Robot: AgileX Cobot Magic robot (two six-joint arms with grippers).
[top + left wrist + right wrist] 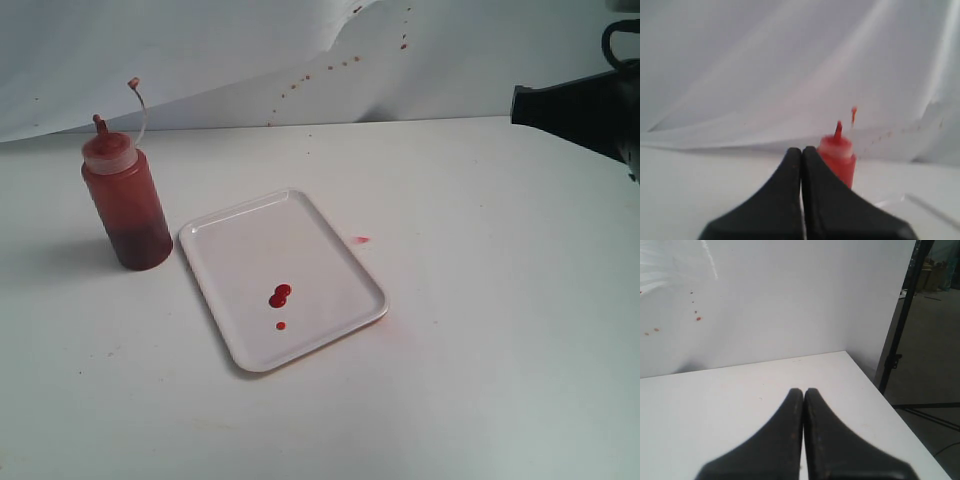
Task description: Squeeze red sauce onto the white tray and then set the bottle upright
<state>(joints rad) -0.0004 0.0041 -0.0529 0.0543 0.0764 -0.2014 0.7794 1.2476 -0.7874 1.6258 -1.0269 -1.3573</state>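
Translucent red-brown plastic squeeze bottle [839, 159] stood upright ahead of the left gripper [801, 150], jaws pressed together on nothing; right gripper [803, 390], likewise closed, sat well apart.

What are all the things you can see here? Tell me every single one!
table: one, white, under everything
sheet: one, white with red specks, behind the table
tray: one, white, middle of the table
sauce: three drops, bright red, on the tray, two of them touching
bottle: one, red-brown with a whitish cap, upright on the table, left of the tray
smear: one, pink, on the table right of the tray
pole: one, black, beyond the table's edge, seen from the right wrist
arm: one, black, right edge of the exterior view
left gripper: one, black, shut and empty, facing the bottle
right gripper: one, black, shut and empty, over bare table
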